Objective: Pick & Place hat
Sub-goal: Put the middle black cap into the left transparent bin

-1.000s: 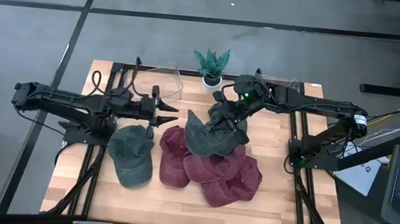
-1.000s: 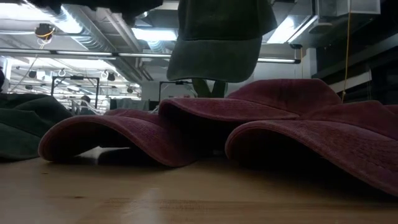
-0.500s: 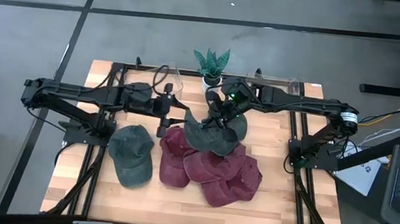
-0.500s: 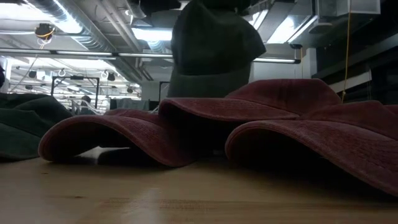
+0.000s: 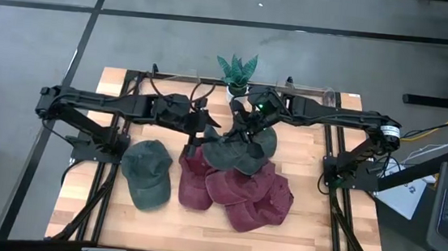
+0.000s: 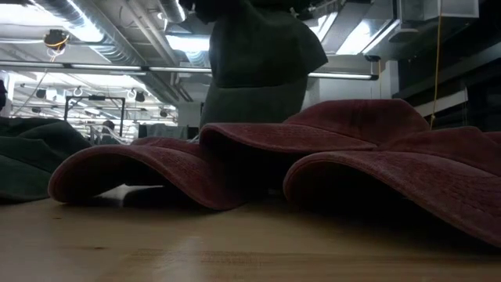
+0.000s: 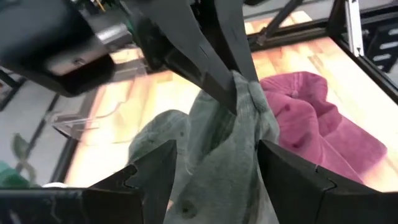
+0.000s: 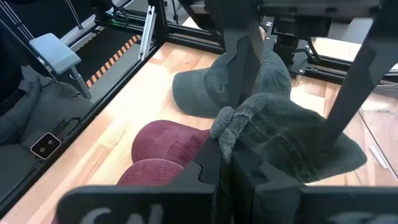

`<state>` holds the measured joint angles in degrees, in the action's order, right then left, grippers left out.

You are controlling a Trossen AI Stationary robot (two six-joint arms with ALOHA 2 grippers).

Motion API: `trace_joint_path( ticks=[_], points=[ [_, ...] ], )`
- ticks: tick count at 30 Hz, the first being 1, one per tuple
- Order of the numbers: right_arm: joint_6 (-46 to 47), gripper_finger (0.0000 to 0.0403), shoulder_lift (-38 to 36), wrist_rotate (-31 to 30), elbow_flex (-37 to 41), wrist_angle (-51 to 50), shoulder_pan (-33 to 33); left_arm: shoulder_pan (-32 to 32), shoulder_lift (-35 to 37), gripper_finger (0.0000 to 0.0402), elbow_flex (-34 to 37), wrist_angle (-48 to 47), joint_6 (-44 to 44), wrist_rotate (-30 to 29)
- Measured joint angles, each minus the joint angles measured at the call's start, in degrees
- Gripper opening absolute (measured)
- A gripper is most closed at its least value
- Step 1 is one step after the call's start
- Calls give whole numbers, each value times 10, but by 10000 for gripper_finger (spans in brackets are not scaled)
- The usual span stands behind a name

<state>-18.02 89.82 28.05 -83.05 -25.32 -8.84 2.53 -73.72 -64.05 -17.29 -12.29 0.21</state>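
Two grippers are being brought together over the far middle of the table (image 5: 102,212), where one grey-green hat (image 5: 236,153) is being held up above the heap of dark red hats (image 5: 239,188). The right gripper (image 5: 244,129) is being kept pinched tight on a bunched fold of that hat's fabric, so the hat is hanging from it, its lower edge reaching down to the red hats in the low view. The left gripper (image 7: 214,171) is being presented to the same hat with its fingers spread wide on either side of the cloth, not closed on anything. A handover is judged to be in progress: the lift is done, while the left gripper's grasp, the right gripper's release and the placing are all being left to do. A second grey-green hat (image 5: 146,174) is lying on the table's left, just beside the red heap, which suggests one hat is already being counted as placed. A small potted plant (image 5: 236,71) is standing at the far edge.
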Motion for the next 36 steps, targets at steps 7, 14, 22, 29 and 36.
trace_joint_path(
  ticks=[7,14,22,29,36],
  points=[
    [0,13,0,6,0,12,0,3,-11,202,-4,-11,5,25],
    [26,13,0,6,0,12,0,3,-9,126,-3,-31,-5,25],
    [73,30,0,-5,0,16,0,2,-5,11,-3,-43,-14,25],
    [131,107,0,-54,0,0,0,2,4,6,-3,-66,2,-2],
    [138,190,-12,-130,0,-63,0,3,46,5,-3,-123,62,-124]
  ],
)
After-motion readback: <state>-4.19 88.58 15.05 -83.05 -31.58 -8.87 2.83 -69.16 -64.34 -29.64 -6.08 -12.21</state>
